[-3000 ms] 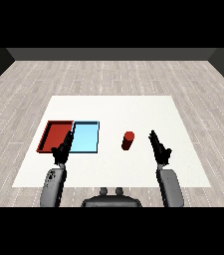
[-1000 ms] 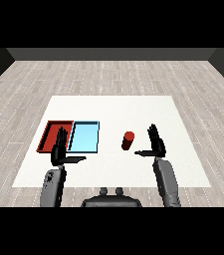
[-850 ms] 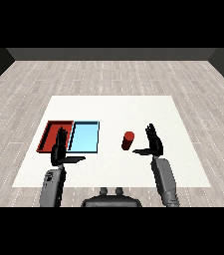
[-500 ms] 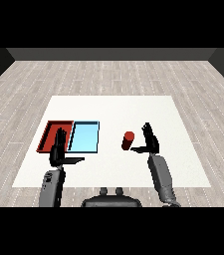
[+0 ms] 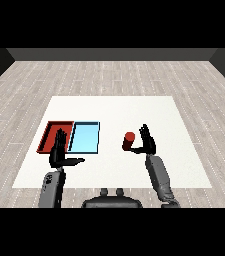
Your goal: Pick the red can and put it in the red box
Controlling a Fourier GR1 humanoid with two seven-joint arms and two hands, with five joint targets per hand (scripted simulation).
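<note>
Right beside the red can, right hand spread wide; light blue tray between it and red tray.

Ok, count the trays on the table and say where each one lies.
2. The red tray lies at the table's left; the light blue tray lies directly beside it, toward the red can. None seem hidden.

On the white table lie a red tray and blue tray touching, with a red can upright well apart.
</note>
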